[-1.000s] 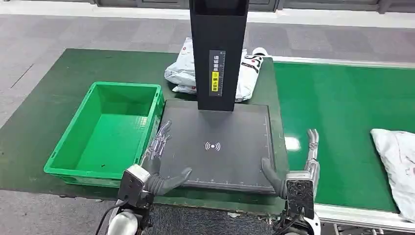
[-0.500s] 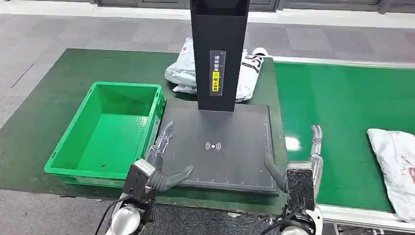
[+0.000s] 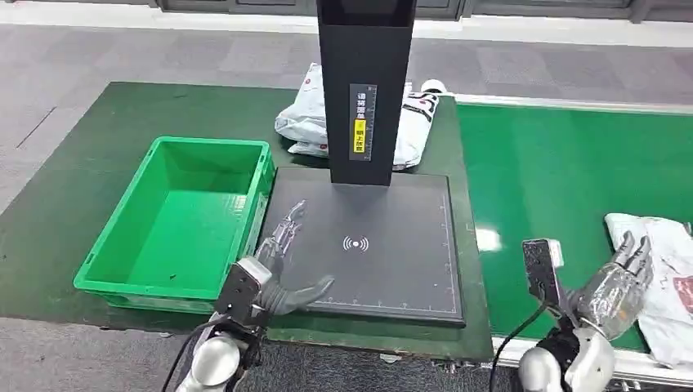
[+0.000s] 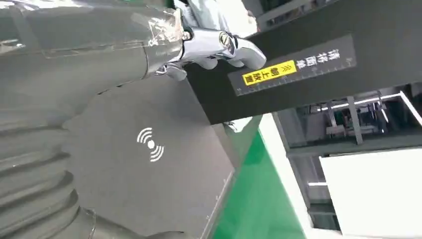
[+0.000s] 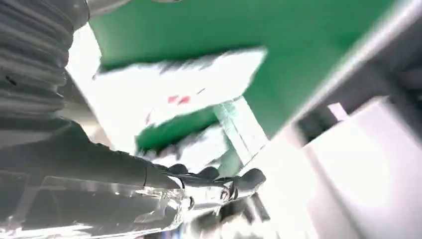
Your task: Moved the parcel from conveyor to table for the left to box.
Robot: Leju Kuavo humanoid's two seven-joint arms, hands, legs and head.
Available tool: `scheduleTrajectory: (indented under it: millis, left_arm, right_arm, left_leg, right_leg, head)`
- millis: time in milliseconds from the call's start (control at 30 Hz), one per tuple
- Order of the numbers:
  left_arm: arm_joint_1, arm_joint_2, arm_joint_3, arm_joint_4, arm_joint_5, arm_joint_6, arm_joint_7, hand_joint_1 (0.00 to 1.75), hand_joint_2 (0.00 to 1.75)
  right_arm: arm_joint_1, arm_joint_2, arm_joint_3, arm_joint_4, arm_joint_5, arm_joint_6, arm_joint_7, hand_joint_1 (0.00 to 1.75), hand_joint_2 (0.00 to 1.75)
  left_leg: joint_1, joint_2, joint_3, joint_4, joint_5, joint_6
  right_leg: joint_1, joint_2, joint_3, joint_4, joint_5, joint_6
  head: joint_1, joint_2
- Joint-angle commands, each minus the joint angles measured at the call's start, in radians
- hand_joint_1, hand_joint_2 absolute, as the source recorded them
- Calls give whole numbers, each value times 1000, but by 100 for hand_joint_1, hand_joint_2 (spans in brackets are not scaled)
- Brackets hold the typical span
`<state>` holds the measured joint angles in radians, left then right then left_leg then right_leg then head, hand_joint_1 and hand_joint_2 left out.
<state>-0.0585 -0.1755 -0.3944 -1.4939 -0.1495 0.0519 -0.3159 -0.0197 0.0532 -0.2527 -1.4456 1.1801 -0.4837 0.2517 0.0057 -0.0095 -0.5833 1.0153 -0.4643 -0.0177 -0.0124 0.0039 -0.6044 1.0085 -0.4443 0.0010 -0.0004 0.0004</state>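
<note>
From the head view we see the right robot hand with fingers spread and holding nothing, just beside the white parcel lying on the green conveyor. The left robot hand is also spread, over the black scanner pad, with the green bin on its far side. Our left wrist view adds the pad's wireless symbol near the fingers; the right wrist view is blurred, the parcel a white smear beyond the hand.

White parcel lies flat on the green conveyor.
</note>
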Motion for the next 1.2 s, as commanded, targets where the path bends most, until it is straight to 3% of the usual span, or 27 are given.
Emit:
scheduleTrajectory:
  millis: [33, 433, 733, 1100, 1167, 1200]
  left_arm:
    - [-56, 30, -21, 99, 22, -21, -6, 0, 175]
    - [-60, 37, -26, 108, 28, -20, -11, 0, 175]
    - [-69, 46, -17, 124, 33, -37, -10, 0, 175]
    - [-62, 49, -11, 115, 38, -35, -9, 0, 175]
    - [-63, 48, -7, 116, 37, -35, -7, 0, 175]
    - [-61, 47, -1, 115, 42, -36, -4, 0, 175]
  right_arm:
    - [-97, -122, -260, 351, 190, 60, 81, 0, 175]
    - [-102, -146, -258, 382, 209, 102, 94, 0, 175]
    - [-74, -167, -232, 459, 167, 346, 117, 0, 175]
    - [-81, -160, -244, 456, 120, 331, 93, 0, 175]
    - [-88, -181, -213, 474, 182, 344, 150, 0, 175]
    - [-91, -173, -227, 468, 131, 346, 108, 0, 175]
  left_leg:
    - [0, -5, 5, -5, 2, 2]
    - [-1, 1, 3, -2, 0, 1]
    - [0, 0, 2, -2, 0, 1]
    - [0, 1, 3, -3, 0, 1]
    - [0, 2, 3, -3, 0, 2]
    - [0, 2, 2, -2, 0, 2]
  right_leg:
    - [0, -6, 8, -6, 0, 0]
    - [1, 0, 2, -2, 0, 0]
    - [1, -1, 3, -2, 0, 0]
    - [0, 0, 3, -3, 0, 0]
    - [0, 1, 3, -3, 0, 0]
    - [0, 1, 2, -2, 0, 0]
  head:
    - [0, 0]
    - [0, 0]
    - [0, 0]
    - [0, 0]
    - [0, 0]
    - [0, 0]
